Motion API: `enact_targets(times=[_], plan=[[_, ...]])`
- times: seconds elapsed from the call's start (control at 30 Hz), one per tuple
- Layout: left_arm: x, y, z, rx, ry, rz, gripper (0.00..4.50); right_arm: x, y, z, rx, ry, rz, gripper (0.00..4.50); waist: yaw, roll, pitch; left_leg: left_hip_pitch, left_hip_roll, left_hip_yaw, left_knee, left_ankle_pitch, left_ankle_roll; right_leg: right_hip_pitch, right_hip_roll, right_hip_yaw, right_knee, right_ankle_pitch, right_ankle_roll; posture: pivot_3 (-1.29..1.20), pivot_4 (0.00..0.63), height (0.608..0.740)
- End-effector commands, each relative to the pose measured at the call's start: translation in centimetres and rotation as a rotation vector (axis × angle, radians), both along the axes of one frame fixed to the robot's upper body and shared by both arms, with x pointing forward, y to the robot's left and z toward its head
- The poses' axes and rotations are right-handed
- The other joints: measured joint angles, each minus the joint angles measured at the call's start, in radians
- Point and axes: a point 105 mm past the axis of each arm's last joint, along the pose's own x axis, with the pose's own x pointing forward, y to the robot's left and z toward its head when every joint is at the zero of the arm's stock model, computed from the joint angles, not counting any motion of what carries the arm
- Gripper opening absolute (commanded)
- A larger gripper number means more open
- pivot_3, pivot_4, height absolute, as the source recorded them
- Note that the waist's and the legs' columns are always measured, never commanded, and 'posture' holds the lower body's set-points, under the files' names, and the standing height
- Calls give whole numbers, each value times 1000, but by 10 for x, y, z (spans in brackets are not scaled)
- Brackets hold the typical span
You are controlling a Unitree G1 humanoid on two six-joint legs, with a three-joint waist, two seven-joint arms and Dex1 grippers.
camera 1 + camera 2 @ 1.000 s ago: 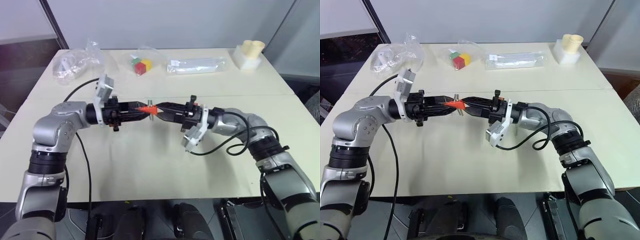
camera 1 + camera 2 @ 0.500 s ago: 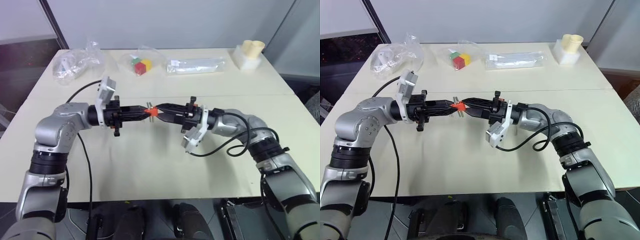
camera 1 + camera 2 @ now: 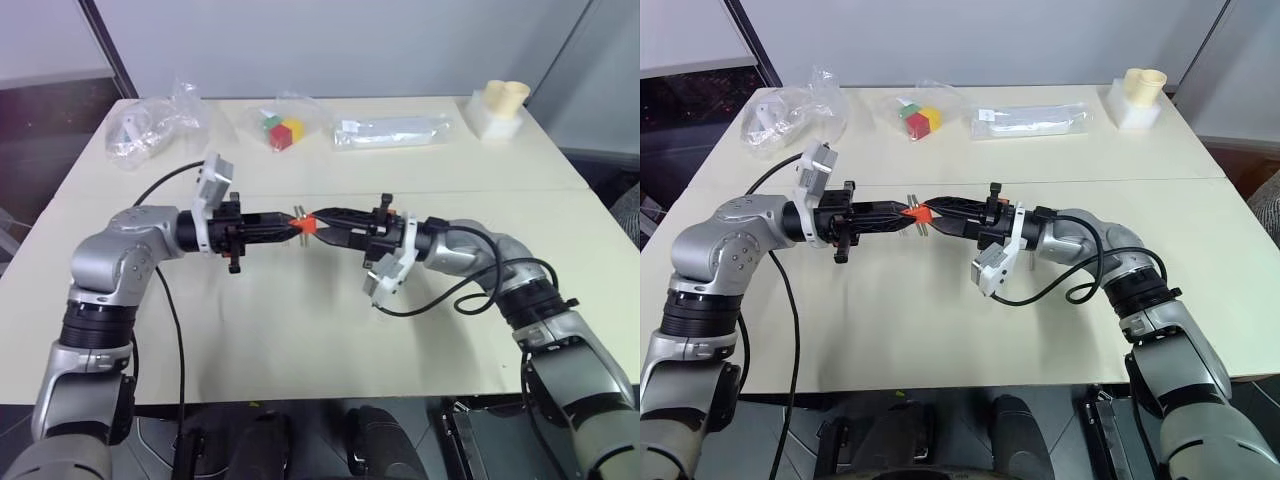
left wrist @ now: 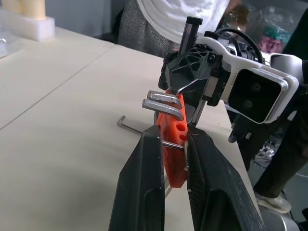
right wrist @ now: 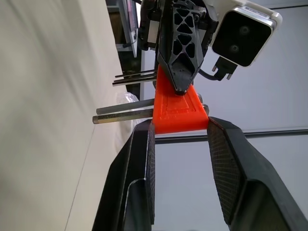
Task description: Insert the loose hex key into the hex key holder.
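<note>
You're holding both arms up over the middle of the table (image 3: 300, 330), grippers pointing at each other and meeting tip to tip. Your left gripper (image 4: 173, 144) is clamping tight on the hex key holder (image 4: 174, 137), the orange-red block with grey keys poking out one side. Your right gripper (image 5: 180, 126) is sitting with its fingers around the far end of that same block, not quite pinching as far as I can tell. The loose hex key (image 4: 129, 125) is lying flat on the table just below.
</note>
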Motion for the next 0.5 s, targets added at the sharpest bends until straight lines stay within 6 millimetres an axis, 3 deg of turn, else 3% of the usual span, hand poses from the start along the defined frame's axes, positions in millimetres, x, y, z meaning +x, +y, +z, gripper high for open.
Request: enact_targets(times=[0.03, 0.13, 0.33, 0.5], plan=[[0, 2, 5, 5, -46, 14, 96, 1, -4, 16, 70, -6, -14, 2915, 0, 0, 0, 0, 0, 0, 0, 0, 0, 0, 0, 0, 0, 0, 0, 0, 150, 740], [1, 2, 5, 3, -50, 17, 96, 2, -7, 15, 68, 17, -39, 4458, 1, 0, 0, 0, 0, 0, 0, 0, 0, 0, 0, 0, 0, 0, 0, 0, 150, 740], [0, 2, 6, 0, -55, 21, 96, 13, -30, 12, 88, 127, -185, 4458, 2, 0, 0, 0, 0, 0, 0, 0, 0, 0, 0, 0, 0, 0, 0, 0, 150, 740], [1, 2, 6, -7, -59, 31, 96, 58, -95, 23, 436, 682, -621, 4458, 6, 0, 0, 0, 0, 0, 1, 0, 0, 1, -1, 0, 0, 0, 0, 0, 150, 740]])
